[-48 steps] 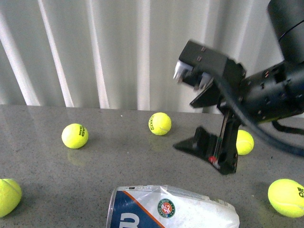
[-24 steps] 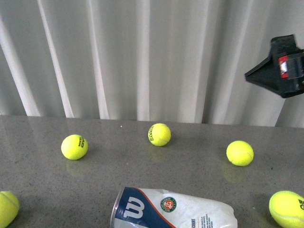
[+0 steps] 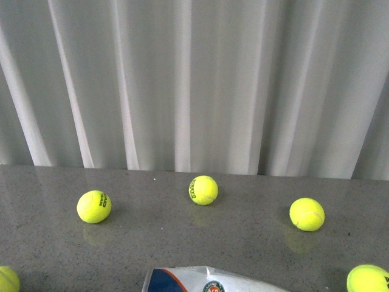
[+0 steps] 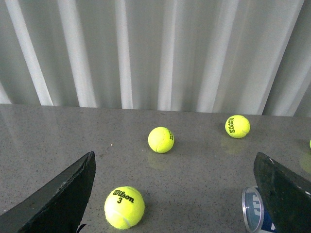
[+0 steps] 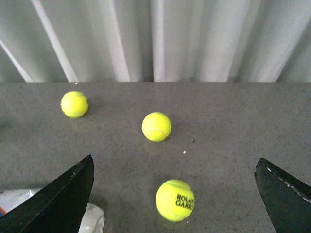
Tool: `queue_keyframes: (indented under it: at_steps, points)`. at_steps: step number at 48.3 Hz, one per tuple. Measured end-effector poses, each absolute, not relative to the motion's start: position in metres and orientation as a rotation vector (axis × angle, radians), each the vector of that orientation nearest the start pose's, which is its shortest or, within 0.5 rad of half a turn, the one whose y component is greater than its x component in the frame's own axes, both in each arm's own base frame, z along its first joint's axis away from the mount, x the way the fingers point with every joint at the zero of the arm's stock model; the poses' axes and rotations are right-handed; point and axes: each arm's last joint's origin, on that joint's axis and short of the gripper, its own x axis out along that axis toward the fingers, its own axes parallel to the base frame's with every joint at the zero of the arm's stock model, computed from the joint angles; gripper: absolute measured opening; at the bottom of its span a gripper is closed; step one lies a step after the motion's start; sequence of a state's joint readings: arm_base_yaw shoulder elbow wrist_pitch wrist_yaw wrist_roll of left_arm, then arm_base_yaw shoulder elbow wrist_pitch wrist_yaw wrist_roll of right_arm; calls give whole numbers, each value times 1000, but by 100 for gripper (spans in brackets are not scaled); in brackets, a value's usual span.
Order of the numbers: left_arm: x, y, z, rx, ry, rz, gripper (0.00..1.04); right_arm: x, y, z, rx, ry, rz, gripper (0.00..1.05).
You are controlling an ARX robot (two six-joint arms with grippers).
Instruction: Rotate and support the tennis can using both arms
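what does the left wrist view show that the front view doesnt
Only the left wrist view: the left gripper, its black fingers spread wide with nothing between them, the round end of the tennis can, and the Wilson 3 print on a ball. Only the front view: the can's labelled side with its round emblem, cut off by the picture's lower edge, and five balls at once, with no arm in sight. Both: the can lying on the grey table, scattered yellow balls, and the white curtain behind.
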State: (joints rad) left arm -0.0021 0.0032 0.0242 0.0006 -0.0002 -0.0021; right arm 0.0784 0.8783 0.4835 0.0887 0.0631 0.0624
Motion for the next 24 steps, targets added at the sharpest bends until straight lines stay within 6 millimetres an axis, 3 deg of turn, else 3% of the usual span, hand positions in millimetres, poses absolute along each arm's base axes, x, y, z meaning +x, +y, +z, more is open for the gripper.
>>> queue_keyframes:
  at_steps: [11,18,24]
  points:
    - [96,0,172,-2,-21,-2,98,185,14,235,30,282,9,96]
    - [96,0,172,-2,-22,-2,98,175,11,222,14,41,8,74]
    - [96,0,172,-2,-22,-2,98,162,1,209,6,6,-2,47]
